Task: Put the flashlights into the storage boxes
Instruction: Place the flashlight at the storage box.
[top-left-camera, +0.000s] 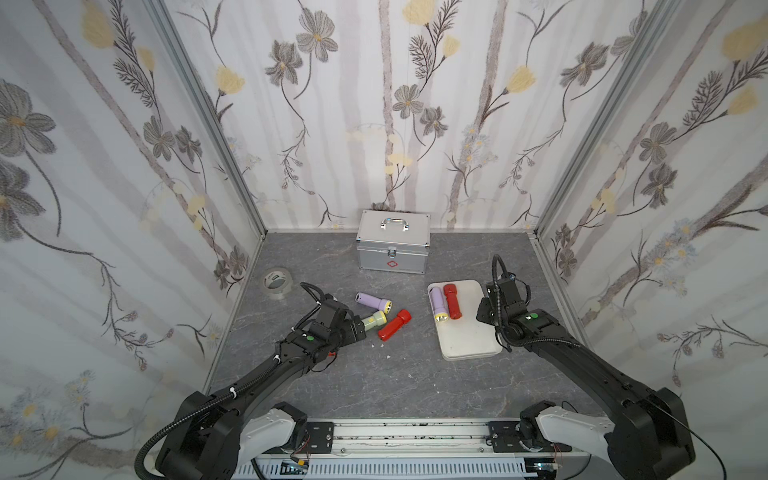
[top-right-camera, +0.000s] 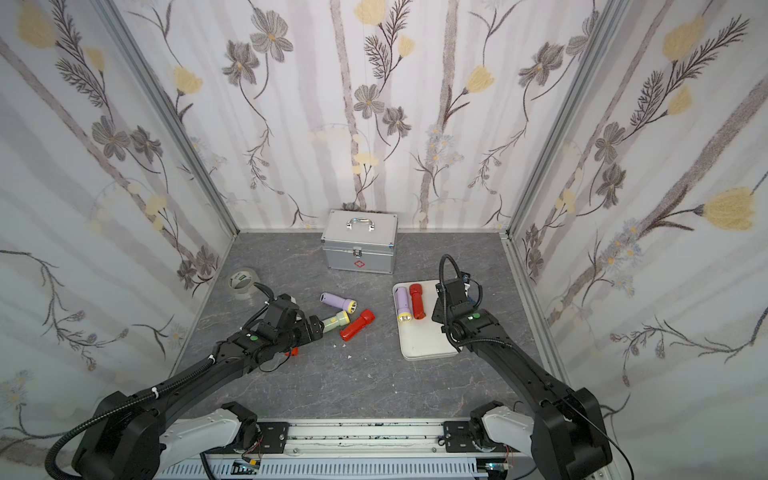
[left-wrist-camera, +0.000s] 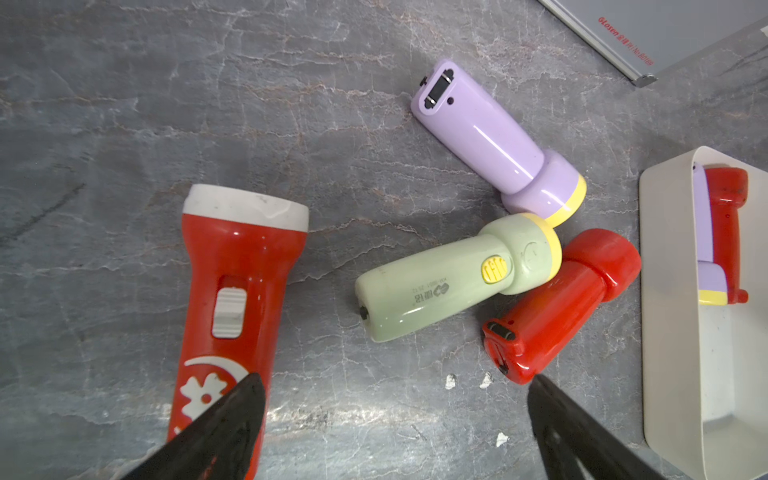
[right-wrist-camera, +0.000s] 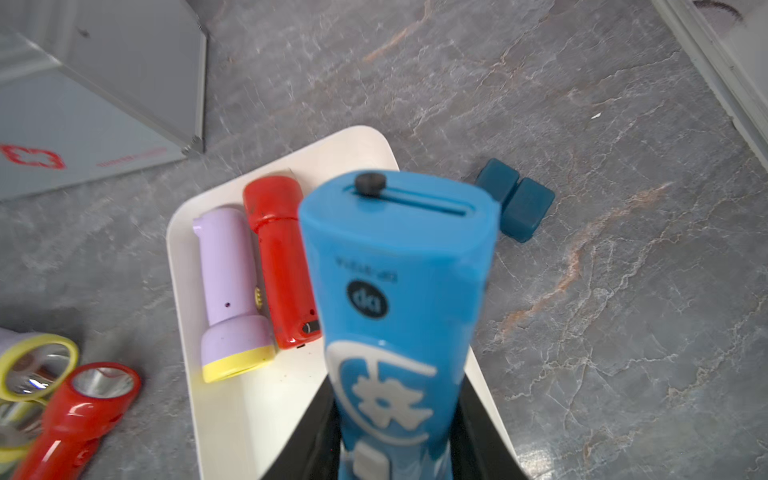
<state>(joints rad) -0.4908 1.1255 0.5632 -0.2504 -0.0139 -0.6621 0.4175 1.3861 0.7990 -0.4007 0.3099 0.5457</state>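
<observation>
We are holding the blue flashlight (right-wrist-camera: 399, 291) in the right gripper (right-wrist-camera: 395, 424), whose jaws are clamping its body from both sides, tail end pointing away from the wrist. It is hanging at the edge of the white tray (top-left-camera: 469, 340), apart from the two torches lying side by side in the tray's far end: a lilac flashlight (top-left-camera: 437, 305) and a red flashlight (top-left-camera: 452, 300).

Left of the tray, a second lilac torch (top-left-camera: 372, 301), a pale green torch (top-left-camera: 374, 320) and a plain red torch (top-left-camera: 395, 325) are lying bunched on the grey table (top-left-camera: 374, 382), heads nearly meeting. We are keeping the left gripper (left-wrist-camera: 397, 382) spread wide, gripping nothing, just above the table beside them. A white-headed red torch (left-wrist-camera: 237, 291) is lying by one finger; we cannot tell whether they are touching.

A dark-blue block (right-wrist-camera: 515, 199) is sitting beyond the tray, and a silver case (top-left-camera: 393, 241) and a tape roll (top-left-camera: 276, 281) are resting farther back.
</observation>
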